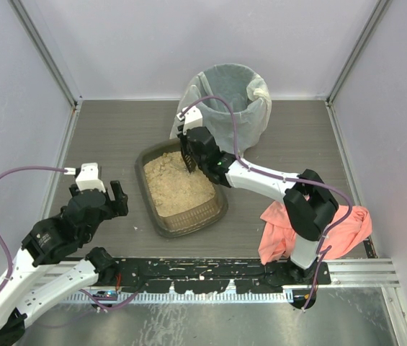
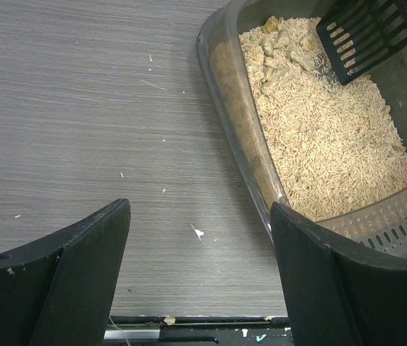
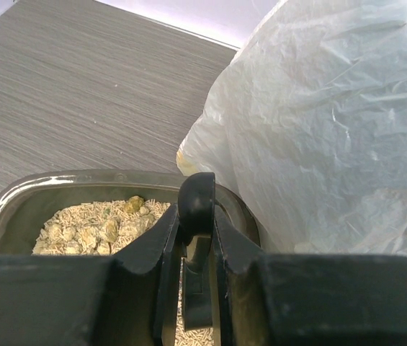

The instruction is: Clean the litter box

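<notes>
Risks first, from the left. The open left gripper (image 2: pixel 199 216) hangs over the grey wood-grain table (image 1: pixel 109 137), just left of the shallow dark grey-brown plastic litter box (image 1: pixel 186 225), and touches nothing. With the box unbraced, a hard push of the scoop into the granules could slide or tip it, I judge. The box sits in the middle of the table, filled with tan sandy granules (image 2: pixel 333 144). Pale lumpy clumps (image 2: pixel 279 50) are heaped at its far end. The black slotted plastic scoop (image 2: pixel 365 36) hangs tilted just right of them. A shallow or fast pass might break the clumps or flick granules over the rim. At the back, just right of centre, the round bin lined with a white plastic bag (image 1: pixel 232 101) stands right against the box's far corner. Lifting towards it could snag the loose bag or spill on the way. A crumpled coral-pink cloth (image 1: pixel 347 227) lies near right, well apart.

Now the fingers. The left pair stand wide apart and empty. The right gripper (image 3: pixel 197 216) has its fingers pressed together on the scoop's rounded black handle, holding it over the far end of the box.
</notes>
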